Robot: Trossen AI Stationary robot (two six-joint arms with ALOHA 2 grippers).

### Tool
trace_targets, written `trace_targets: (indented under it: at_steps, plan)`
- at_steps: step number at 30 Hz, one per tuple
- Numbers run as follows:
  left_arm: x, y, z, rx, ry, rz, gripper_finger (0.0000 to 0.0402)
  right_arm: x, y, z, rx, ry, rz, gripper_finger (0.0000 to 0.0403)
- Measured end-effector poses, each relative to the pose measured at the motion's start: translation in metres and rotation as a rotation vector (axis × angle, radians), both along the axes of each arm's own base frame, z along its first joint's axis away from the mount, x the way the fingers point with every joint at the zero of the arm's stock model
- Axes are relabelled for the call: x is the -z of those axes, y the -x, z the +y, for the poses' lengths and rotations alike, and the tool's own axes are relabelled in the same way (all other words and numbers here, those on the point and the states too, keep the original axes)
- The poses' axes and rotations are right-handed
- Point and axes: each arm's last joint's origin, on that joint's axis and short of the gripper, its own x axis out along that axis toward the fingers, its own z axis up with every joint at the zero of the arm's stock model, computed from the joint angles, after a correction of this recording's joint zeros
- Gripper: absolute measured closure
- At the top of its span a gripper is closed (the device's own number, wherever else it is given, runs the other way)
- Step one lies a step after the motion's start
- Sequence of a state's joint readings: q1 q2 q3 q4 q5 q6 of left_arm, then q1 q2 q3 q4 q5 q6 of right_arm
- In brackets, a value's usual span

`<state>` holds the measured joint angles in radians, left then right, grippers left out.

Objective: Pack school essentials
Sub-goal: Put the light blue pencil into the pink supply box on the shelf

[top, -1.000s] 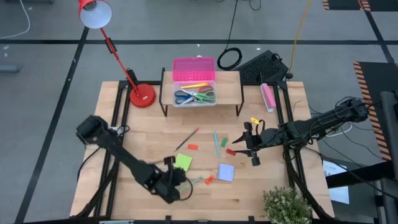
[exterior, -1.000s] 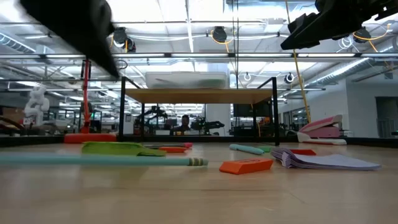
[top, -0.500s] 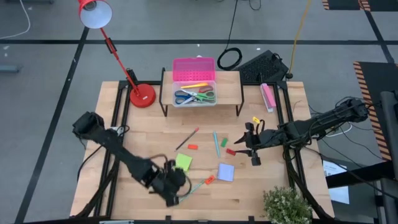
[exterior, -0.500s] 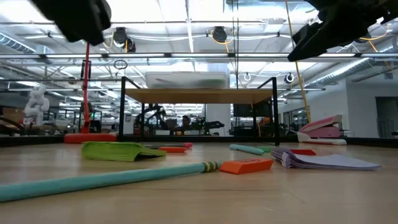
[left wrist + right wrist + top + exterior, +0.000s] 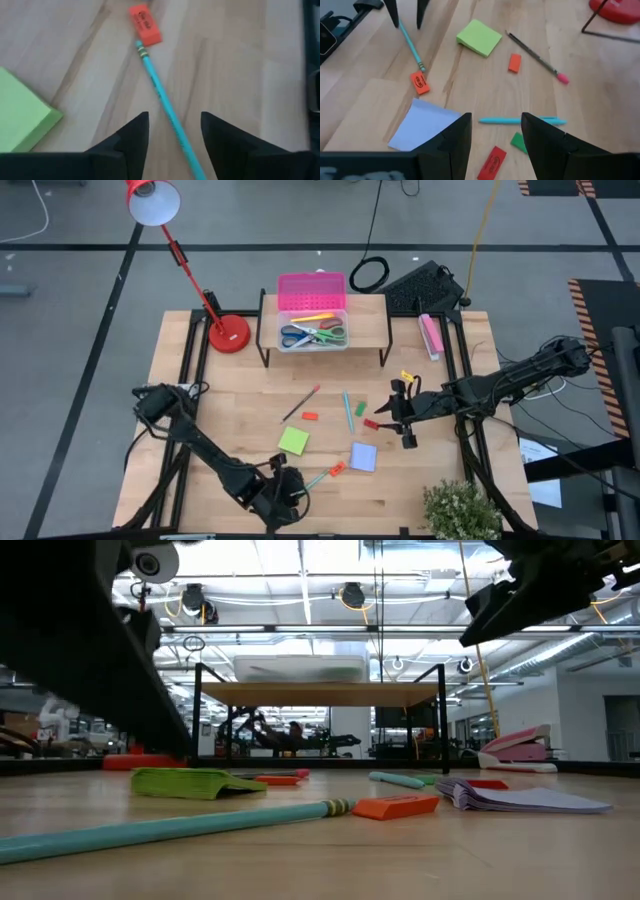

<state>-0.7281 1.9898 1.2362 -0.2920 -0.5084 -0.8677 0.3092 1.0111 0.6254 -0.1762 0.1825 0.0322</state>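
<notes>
left gripper [image 5: 170, 132] open, empty, straddling teal pencil [image 5: 165, 105] | red eraser [image 5: 146, 31] ahead at pencil's end | risk: pencil rolls as fingers close, grasp slips | right gripper [image 5: 492, 131] open, empty

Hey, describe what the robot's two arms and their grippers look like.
Both arms are black, slim and jointed. The left gripper ends in two dark, wedge-shaped fingers; the right gripper has the same. The right arm carries a small yellow tag near its wrist.
</notes>
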Motion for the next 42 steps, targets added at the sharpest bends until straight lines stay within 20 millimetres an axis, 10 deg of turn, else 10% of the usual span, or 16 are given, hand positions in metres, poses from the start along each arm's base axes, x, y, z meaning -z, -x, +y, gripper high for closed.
trace_targets:
  at_steps: [24, 42]
  plan:
    - [0.036, -0.003, 0.007, 0.003, -0.189, 0.075, 0.0381, -0.002, -0.003, -0.004, -0.007, 0.029, -0.033, 0.0239]
    - [0.015, -0.004, 0.018, -0.008, -0.179, 0.068, 0.0379, -0.002, -0.003, -0.004, -0.005, 0.028, -0.028, 0.0239]
